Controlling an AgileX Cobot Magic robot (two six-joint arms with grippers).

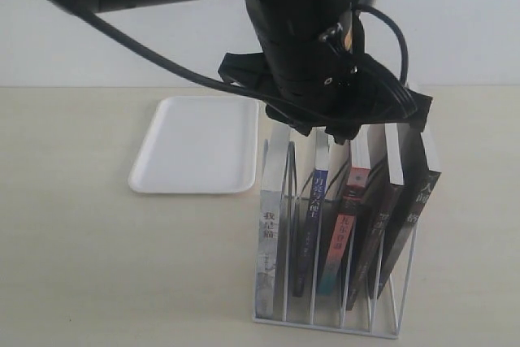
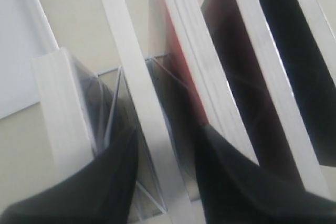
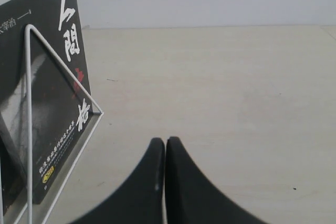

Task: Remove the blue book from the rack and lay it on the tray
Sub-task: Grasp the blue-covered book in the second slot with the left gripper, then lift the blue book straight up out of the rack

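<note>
Status: left hand (image 2: 168,132) sits over the white wire file rack (image 1: 317,325). Its black fingers (image 2: 113,182) are part-spread and straddle the top page edge of the thin dark-blue paperback (image 1: 313,217). There's a gap on both sides of that edge, so nothing is gripped yet.

My read on the top-down approach: the books stand spine-out between the dividers, so the upper edge is the only free surface to pinch.

The paperback stands near upright in slot 2 counting from the 9 o'clock end of the rack. It has the pale grey-spined book (image 1: 268,241) on one side and the red-and-teal-spined book (image 1: 340,241) on the other. 2 black-covered books (image 1: 386,225) lean further toward 3 o'clock.

The flat white rectangular plastic tray (image 1: 195,144) lies on the beige worktop (image 1: 97,266) at 10 o'clock from the rack, near its corner and with nothing on it. That probably makes for a short swing for this arm.

Right hand (image 3: 165,141) has its fingers pressed together and holds nothing. It's low over the worktop off the rack's 3 o'clock end, beside the outermost black book, and looks parked clear.

Next, as I judge it: close on the edge, pull straight toward 12 o'clock until clear of the dividers, then rotate the book flat. Risk: the neighbouring books are tight and could drag along.
</note>
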